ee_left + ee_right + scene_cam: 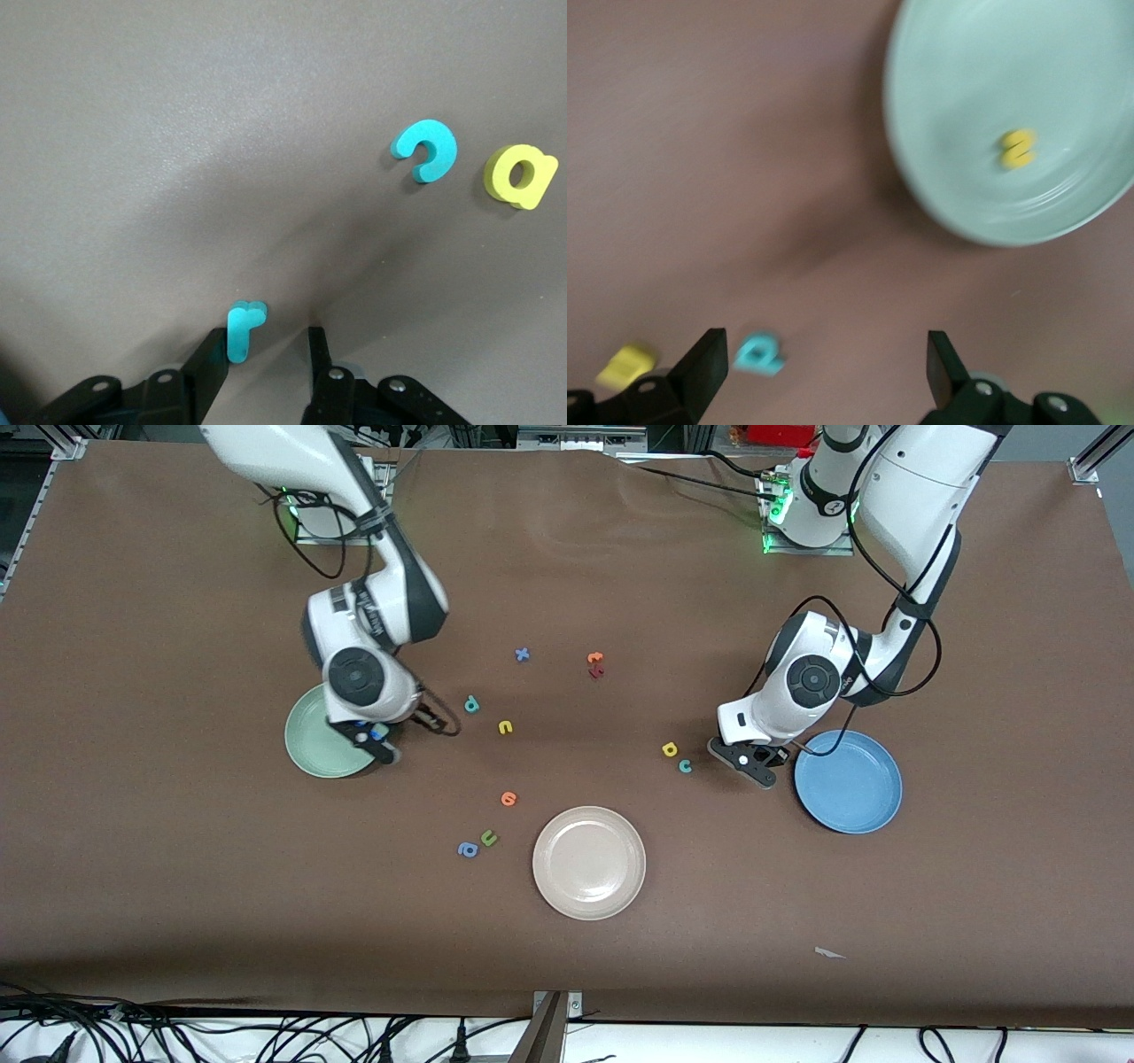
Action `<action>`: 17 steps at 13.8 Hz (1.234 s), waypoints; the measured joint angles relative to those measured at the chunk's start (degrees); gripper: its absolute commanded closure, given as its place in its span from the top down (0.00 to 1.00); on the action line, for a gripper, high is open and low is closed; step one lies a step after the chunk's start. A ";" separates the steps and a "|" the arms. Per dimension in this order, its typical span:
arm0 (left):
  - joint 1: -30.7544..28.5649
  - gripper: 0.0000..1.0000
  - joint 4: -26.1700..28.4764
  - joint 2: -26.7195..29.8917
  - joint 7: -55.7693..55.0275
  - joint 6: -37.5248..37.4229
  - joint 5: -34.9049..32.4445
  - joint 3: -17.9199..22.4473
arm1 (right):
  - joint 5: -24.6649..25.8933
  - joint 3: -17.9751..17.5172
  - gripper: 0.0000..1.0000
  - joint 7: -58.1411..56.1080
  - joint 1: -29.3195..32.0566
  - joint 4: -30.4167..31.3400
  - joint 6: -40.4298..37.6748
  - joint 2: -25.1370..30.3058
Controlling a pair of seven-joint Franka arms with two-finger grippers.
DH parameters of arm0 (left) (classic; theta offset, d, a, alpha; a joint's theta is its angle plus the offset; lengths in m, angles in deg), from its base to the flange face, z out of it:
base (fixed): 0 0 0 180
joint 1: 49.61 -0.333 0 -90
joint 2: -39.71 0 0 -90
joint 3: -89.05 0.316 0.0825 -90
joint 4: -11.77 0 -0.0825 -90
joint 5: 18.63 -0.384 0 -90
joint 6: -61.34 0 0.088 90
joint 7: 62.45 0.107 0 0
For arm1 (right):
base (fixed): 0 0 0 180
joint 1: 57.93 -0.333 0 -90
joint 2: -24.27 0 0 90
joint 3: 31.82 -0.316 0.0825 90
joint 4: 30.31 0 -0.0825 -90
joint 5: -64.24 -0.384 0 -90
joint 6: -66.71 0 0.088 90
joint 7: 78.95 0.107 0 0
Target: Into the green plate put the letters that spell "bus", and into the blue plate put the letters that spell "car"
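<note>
Brown cloth covers the table (177, 868), and small foam letters lie scattered across it among three plates. The right gripper (376, 742) hangs over the green plate (310, 748) at the right arm's end; in its wrist view the jaws stand wide apart with nothing between them, and a yellow "s" (1018, 149) lies inside that plate. The teal "b" (471, 705) and yellow "u" (505, 727) rest on the cloth beside that plate, toward the table's middle.

The left gripper (753, 763) is down at the table just beside the blue plate (873, 815), which holds no letters. In its wrist view the jaws are partly open and straddle the thin teal "r" (241, 329), which lies against one finger (211, 359), apart from the other. The teal "c" (685, 766) and yellow "a" (670, 749) lie close to each other, near that gripper toward the table's middle.

A cream-white plate (554, 886) sits nearest the front camera, with an orange round letter (508, 799), a green "u" (488, 837) and a blue "a" (467, 850) close by.
</note>
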 measured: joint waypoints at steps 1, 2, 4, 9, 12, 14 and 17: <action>-0.03 0.28 -0.07 0.03 -0.03 0.00 0.00 0.04 | 0.05 -1.39 1.00 -0.23 -0.51 -0.81 0.81 0.01; -0.06 0.26 -0.14 0.03 -0.03 0.00 0.00 0.07 | 0.14 -3.01 1.00 -1.96 -0.60 -1.37 2.06 0.00; -0.11 0.22 -0.19 0.03 -0.08 0.10 0.00 0.10 | 0.14 -5.39 0.99 -8.04 -0.78 -1.77 6.25 -0.15; -0.29 0.04 -0.18 0.01 -0.13 0.86 0.00 0.32 | 0.88 -6.08 0.75 -16.27 -4.16 -1.61 16.38 -5.12; -1.42 0.01 -0.57 0.21 -0.18 1.10 0.00 0.45 | 1.07 -6.00 0.63 -21.42 -4.78 -1.15 17.76 -7.55; -2.40 0.01 -1.02 1.25 -0.18 -0.67 0.00 0.63 | 2.26 -5.80 0.54 -22.69 -4.77 -1.08 18.13 -8.44; -3.76 0.00 -3.31 5.43 -0.18 -10.41 0.00 1.16 | 3.06 -5.77 0.49 -24.03 -4.76 -1.08 19.60 -8.88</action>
